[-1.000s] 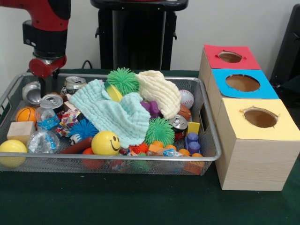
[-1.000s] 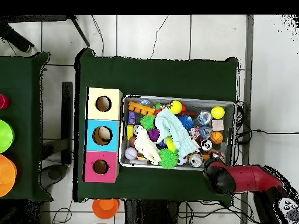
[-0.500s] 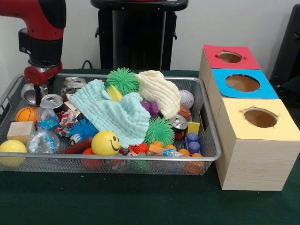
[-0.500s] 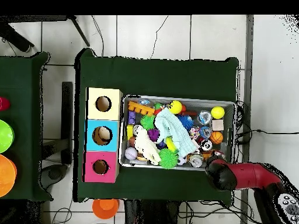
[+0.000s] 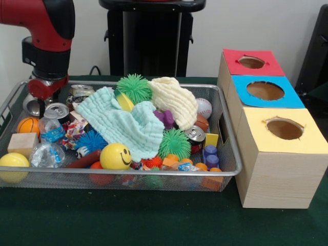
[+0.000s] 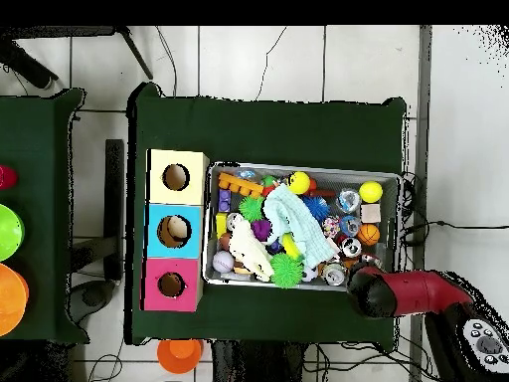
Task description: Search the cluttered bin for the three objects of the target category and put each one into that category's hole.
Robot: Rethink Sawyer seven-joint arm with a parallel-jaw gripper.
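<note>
A wire mesh bin holds a heap of toys, cloths and cans. My gripper hangs in the bin's far left corner, right over a silver can lying on its side. Its red wrist hides how it meets the can. Other silver cans lie among the clutter. To the right stand three wooden boxes with holes: red, blue and yellow. In the overhead view the arm covers the bin's lower right corner.
The bin also holds a mint cloth, a cream cloth, green spiky balls, a yellow smiley ball, an orange basketball, a wooden block and crushed plastic bottles. A black stand rises behind.
The wrist has dropped lower into the bin's far left corner, coming down onto the silver can lying there. The bin's contents have not moved.
</note>
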